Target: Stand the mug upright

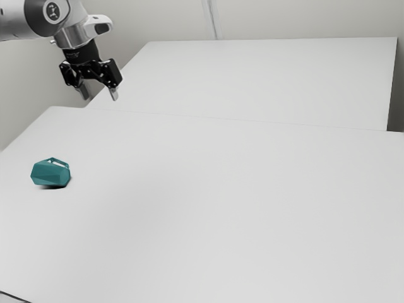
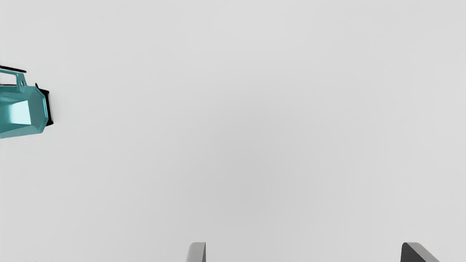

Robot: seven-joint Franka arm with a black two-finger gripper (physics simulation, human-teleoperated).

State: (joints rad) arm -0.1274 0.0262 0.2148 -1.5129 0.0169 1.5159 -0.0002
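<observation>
A broad white table [image 1: 221, 208] spreads across the exterior view, its pale top smooth and evenly lit. Past its far edge lies a second white surface [image 1: 271, 79], set against a light gray wall [image 1: 303, 19].

The Franka arm [image 1: 38, 16], white with gray and black parts, reaches in from the exterior view's upper left. At its end the black gripper [image 1: 100, 96] hangs above the table's far part, pointing down, its two gray fingers [image 2: 197, 252] spread wide, with a broad gap between their tips.

On the table, toward the exterior view's left, a teal mug [image 1: 50, 173] lies tipped over on its side — not upright — well apart from the gripper and lower than it. The mug's body is faceted, with flat planes that catch the light; in the wrist view one face gleams nearly white, and part of the body is cut off by the picture's edge. A flat, many-sided end of the mug, closed over, faces toward the space in front of the fingers.

The angular handle [image 2: 21, 80], the same teal, juts from the side of the body; the exterior view catches it along the mug's upper side. Close against the flat end sits a narrow black shadow [image 2: 50, 109] — dark on the pale tabletop.
</observation>
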